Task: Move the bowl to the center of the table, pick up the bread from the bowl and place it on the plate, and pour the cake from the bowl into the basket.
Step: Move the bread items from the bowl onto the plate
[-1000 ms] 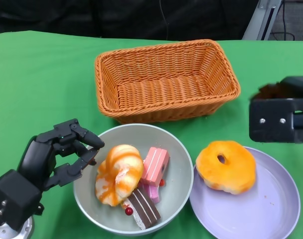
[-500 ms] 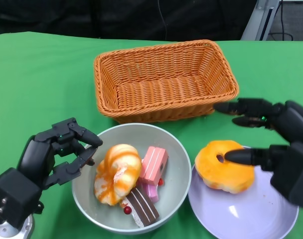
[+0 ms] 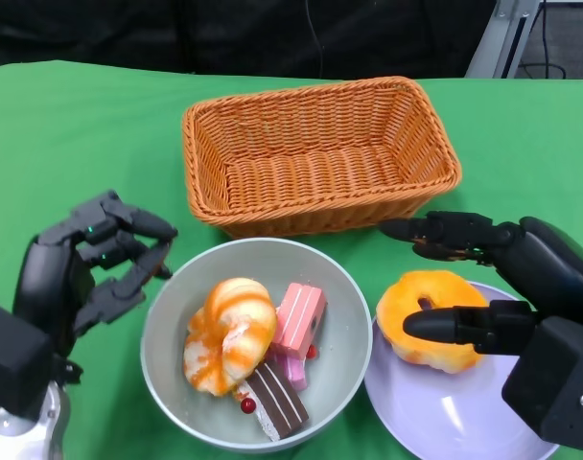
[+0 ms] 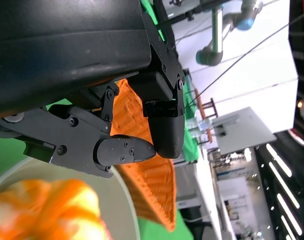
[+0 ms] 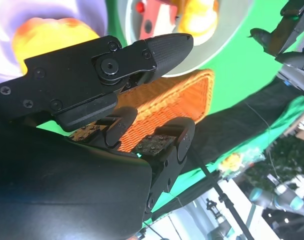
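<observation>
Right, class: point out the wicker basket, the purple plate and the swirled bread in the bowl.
wicker basket (image 3: 320, 168), head view, on its woven floor.
purple plate (image 3: 483, 412), head view, on a bare part of its surface.
swirled bread (image 3: 229, 335), head view, on its orange-glazed top.

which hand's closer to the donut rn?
Right. The right hand hovers at the donut on the plate, one finger over it, another past its far edge. The left hand is open beyond the bowl, on its far side.
</observation>
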### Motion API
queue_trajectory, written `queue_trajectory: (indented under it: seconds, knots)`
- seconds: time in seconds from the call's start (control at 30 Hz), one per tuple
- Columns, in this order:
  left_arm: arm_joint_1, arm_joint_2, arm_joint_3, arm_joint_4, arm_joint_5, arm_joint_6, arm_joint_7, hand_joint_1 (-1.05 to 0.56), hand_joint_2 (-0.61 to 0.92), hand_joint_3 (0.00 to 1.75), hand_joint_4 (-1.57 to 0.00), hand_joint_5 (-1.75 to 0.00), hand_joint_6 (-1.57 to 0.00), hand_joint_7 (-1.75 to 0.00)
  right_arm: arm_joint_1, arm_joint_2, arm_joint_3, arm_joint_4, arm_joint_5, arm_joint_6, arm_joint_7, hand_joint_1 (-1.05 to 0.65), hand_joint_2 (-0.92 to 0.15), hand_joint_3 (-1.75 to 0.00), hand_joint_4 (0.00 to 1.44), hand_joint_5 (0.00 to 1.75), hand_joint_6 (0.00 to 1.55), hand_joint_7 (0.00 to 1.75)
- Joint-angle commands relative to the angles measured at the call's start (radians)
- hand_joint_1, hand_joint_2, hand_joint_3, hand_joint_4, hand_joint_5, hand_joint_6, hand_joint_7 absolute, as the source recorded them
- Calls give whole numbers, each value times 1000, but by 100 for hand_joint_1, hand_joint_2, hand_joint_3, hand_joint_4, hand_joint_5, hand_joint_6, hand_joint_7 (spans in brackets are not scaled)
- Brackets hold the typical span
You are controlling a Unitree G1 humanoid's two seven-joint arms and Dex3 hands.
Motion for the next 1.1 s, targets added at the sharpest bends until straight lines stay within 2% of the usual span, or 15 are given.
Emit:
queue_trajectory:
  seconds: [0.03,0.27,0.47,0.7,0.83,1.0,1.1]
  knots:
    - [-18,5,22,-10,-15,24,24,-24,90,35,-73,-147,-80,-107,-19,22,15,47,20,-84,-47,-64,-90,0,77,6,66,3]
    - [-34,0,49,-5,-72,58,6,-21,89,37,-73,-146,-78,-109,-38,66,61,125,16,-201,-105,-65,-88,0,81,7,69,2]
    - [-34,-9,65,-20,-66,65,39,-20,87,39,-74,-146,-78,-110,-47,56,97,161,17,-286,-84,-65,-88,0,81,7,69,1]
    - [-34,-11,66,-23,-64,64,44,-20,88,38,-75,-145,-78,-110,-53,51,104,175,16,-309,-78,-65,-88,0,80,7,69,1]
    - [-17,16,67,-108,-81,197,35,-19,83,44,-73,-147,-80,-108,-149,66,231,225,-131,-316,-56,-72,-91,-1,77,4,67,0]
    - [-13,60,73,-163,-160,335,-77,-19,84,47,-72,-147,-80,-107,-199,87,289,312,-179,-348,-77,-75,-92,-2,76,3,63,0]
    - [-14,108,72,-189,-193,418,-145,-17,83,47,-76,-140,-86,-97,-226,99,333,336,-245,-348,-85,-76,-92,-5,74,2,61,0]
